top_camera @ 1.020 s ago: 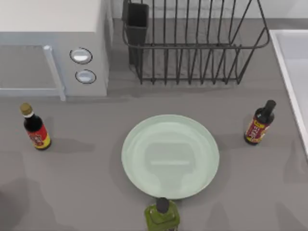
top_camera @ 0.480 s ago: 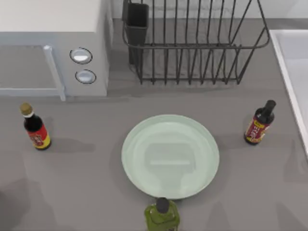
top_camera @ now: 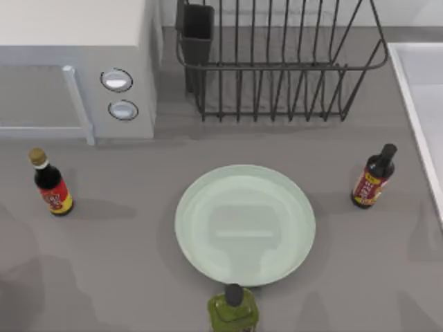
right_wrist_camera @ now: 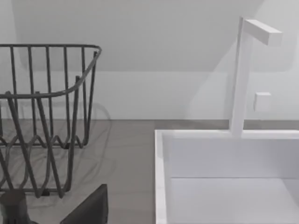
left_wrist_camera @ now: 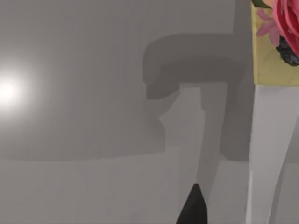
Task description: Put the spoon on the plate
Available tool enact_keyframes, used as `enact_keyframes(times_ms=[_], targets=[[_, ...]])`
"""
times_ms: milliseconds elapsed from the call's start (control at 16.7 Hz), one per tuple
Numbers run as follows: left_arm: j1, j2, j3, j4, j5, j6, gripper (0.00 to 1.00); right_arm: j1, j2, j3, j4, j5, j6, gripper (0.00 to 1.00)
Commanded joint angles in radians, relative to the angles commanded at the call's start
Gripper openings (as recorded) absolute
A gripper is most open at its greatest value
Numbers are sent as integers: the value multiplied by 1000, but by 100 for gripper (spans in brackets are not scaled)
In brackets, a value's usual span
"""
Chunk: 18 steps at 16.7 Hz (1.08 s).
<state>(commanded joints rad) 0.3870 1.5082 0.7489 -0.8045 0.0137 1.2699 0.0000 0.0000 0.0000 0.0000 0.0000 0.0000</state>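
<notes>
We see the plate (top_camera: 245, 225) bare at mid-surface, cannot tell where the spoon lies or how either tool stands, and judge the spoon light, stiff and slippery, best taken across its thin handle near the middle.

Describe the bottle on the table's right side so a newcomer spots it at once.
Start at the big mint-green plate mid-table, then look right toward the white sink. The dark bottle stands there, upright, with a black cap, unlike the gold-capped one at left and the green one below the plate.
</notes>
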Motion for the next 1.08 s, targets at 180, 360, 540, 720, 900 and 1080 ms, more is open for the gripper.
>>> enact_keyframes(times_ms=[180,360,540,720,900,1080], targets=[[-2,-55,90,-171,0,-1,0,0,0,0,0,0,0,100],[-4,-110,171,-302,0,-7,0,0,0,0,0,0,0,100],[-5,-136,200,-338,0,-13,0,0,0,0,0,0,0,100],[-3,-132,197,-335,-1,-11,0,0,0,0,0,0,0,100],[-38,-126,225,-354,7,-10,0,0,0,0,0,0,0,100],[-167,-93,321,-408,26,-16,0,0,0,0,0,0,0,100]])
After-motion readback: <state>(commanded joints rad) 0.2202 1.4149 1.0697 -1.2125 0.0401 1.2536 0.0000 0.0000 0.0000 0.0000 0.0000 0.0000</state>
